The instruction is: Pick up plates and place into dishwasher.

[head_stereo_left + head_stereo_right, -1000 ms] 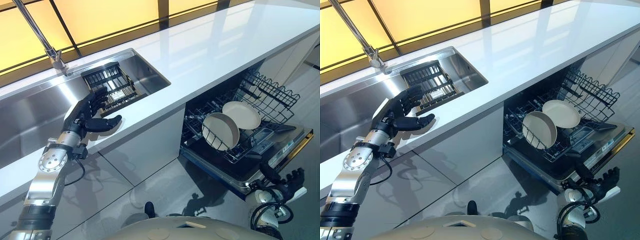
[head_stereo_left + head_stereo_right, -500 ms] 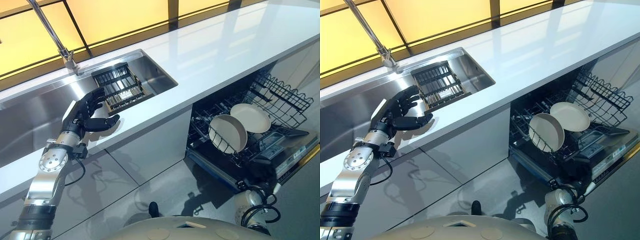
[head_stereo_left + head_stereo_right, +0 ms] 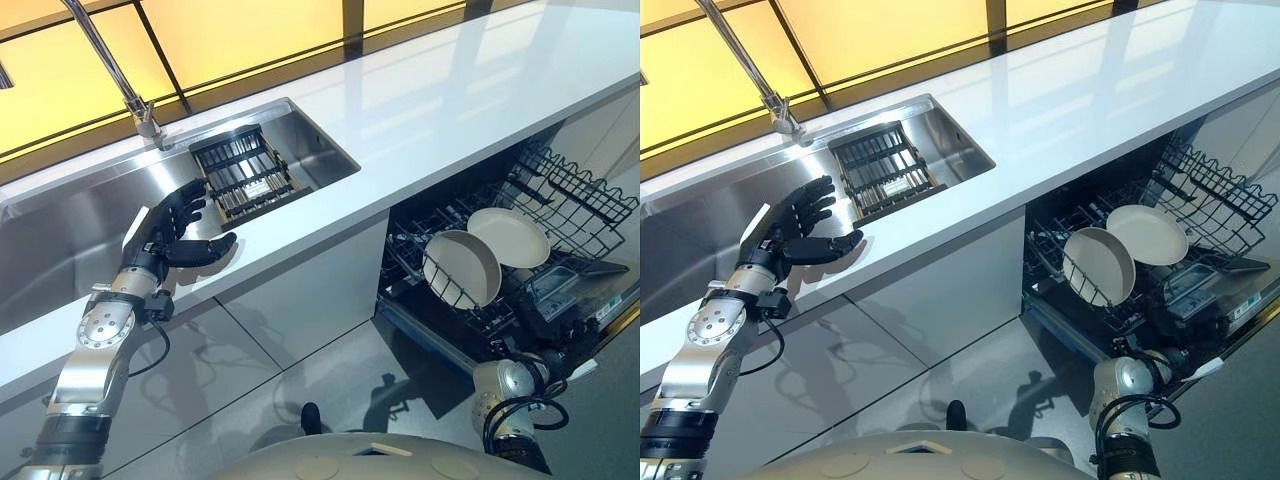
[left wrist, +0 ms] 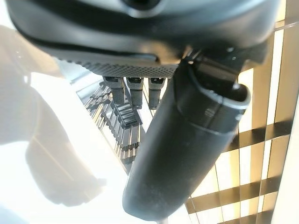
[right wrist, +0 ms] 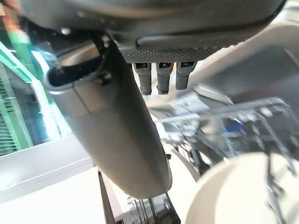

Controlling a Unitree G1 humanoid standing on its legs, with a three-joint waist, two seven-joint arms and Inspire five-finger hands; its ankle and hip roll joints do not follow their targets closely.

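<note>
Plates [image 3: 463,268], two, sit upright in the dishwasher rack [image 3: 560,195] just ahead of my right hand [image 5: 140,126], fingers relaxed, empty. Left hand [image 3: 170,228] hovers spread beside the sink [image 3: 60,230].

White counter [image 3: 450,90], steel sink [image 3: 60,230], amber windows [image 3: 240,30]
</note>
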